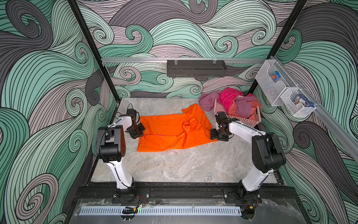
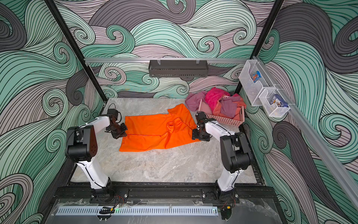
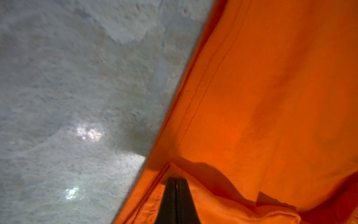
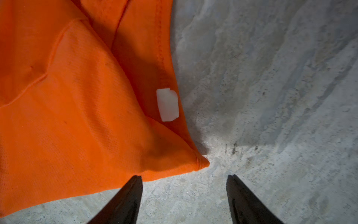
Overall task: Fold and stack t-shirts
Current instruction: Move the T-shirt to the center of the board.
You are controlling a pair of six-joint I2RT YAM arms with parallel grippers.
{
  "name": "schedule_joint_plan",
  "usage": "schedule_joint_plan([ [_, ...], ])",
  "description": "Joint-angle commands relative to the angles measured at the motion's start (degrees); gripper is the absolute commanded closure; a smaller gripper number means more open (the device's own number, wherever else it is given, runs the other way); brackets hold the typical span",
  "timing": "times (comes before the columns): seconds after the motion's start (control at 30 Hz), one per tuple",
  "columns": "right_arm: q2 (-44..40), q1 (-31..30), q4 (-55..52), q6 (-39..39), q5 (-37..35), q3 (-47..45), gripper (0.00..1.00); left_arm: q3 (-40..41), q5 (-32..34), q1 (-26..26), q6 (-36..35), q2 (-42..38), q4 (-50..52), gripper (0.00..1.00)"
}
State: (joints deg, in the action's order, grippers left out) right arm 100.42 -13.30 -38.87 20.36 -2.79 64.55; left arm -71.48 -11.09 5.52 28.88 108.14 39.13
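An orange t-shirt (image 1: 170, 131) (image 2: 155, 130) lies spread and partly folded on the marble table in both top views. My left gripper (image 1: 138, 133) (image 2: 121, 133) is at its left edge. In the left wrist view the left gripper (image 3: 176, 180) is shut, its tips pinched on the hem of the t-shirt (image 3: 261, 97). My right gripper (image 1: 214, 135) (image 2: 195, 135) is at the shirt's right edge. In the right wrist view the right gripper (image 4: 184, 176) stands open over bare table, just short of a corner of the t-shirt (image 4: 77, 116) near its white label (image 4: 167, 104).
A pink lattice basket (image 1: 249, 120) (image 2: 226, 121) stands at the back right, heaped with pink and purple clothes (image 1: 230, 99), some spilling onto the table. Bare marble table (image 1: 184, 164) lies in front of the shirt. Wire bins (image 1: 280, 91) hang on the right wall.
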Motion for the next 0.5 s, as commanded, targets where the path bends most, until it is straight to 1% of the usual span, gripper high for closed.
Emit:
schedule_joint_plan([
  [0.0,1.66,-0.14,1.56,0.76,2.70,1.82,0.29,-1.90,-0.66,0.50,-0.93,1.28,1.96,1.00],
  [0.2,4.28,-0.07,1.69,-0.48,2.96,4.27,0.33,-2.10,-0.86,0.53,-0.71,2.06,2.22,1.00],
  [0.27,5.08,-0.06,1.62,-0.91,3.27,5.04,0.37,-2.20,-0.95,0.48,-0.61,2.25,2.27,1.00],
  [0.47,6.20,-0.15,1.61,-1.33,4.62,5.58,0.56,-2.63,-1.04,0.54,-0.40,2.60,2.35,1.00],
])
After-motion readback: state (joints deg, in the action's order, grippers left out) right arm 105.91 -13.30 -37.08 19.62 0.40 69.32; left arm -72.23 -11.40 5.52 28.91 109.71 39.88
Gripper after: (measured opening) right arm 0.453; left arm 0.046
